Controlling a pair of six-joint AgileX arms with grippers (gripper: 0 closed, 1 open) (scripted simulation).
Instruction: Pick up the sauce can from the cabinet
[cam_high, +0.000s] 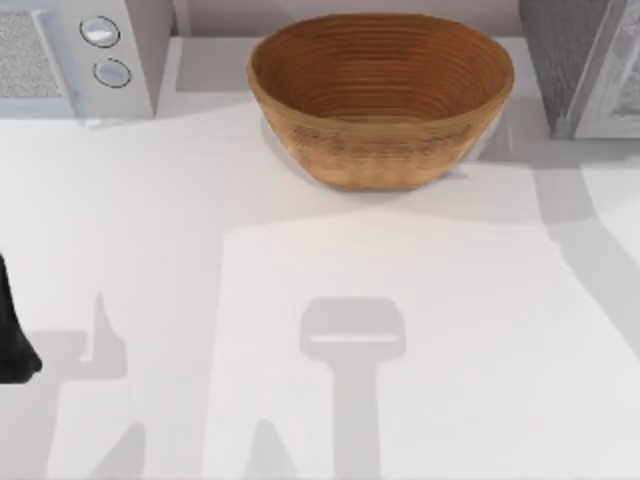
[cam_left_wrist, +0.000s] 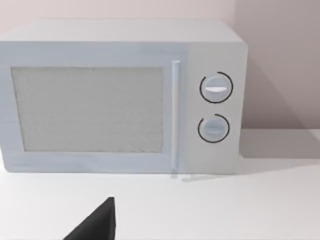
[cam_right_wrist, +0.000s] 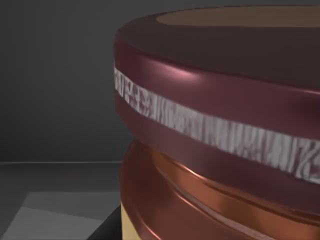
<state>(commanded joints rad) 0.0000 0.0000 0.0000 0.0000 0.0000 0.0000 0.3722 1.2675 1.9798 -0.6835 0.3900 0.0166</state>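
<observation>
Top view first: you've got the woven bowl (cam_high: 381, 98) sitting at the back middle of the white table (cam_high: 420, 340), the microwave (cam_high: 80, 55) in the back left corner, and the grey cabinet (cam_high: 585, 65) in the back right corner. The left arm (cam_high: 12, 335) is just a dark bit parked at the left edge, so don't count on it for anything.

Left wrist view: it's staring at the microwave (cam_left_wrist: 122, 97) front, door shut, two dials beside the handle. A dark finger tip (cam_left_wrist: 97, 222) pokes in low down, but I can't tell whether that gripper is spread or pressed together.

Right wrist view: this is where the action is. The sauce can (cam_right_wrist: 220, 125) is right up against the camera, maroon lid with a pale band, coppery body below, dim grey walls around it, so I'd say it's inside the cabinet. Can't tell what the right gripper's fingers are doing.

My take: you're at the grasp. Go slow, squeeze the body below the lid rim, keep it upright, then pull straight back out without clipping the cabinet.
</observation>
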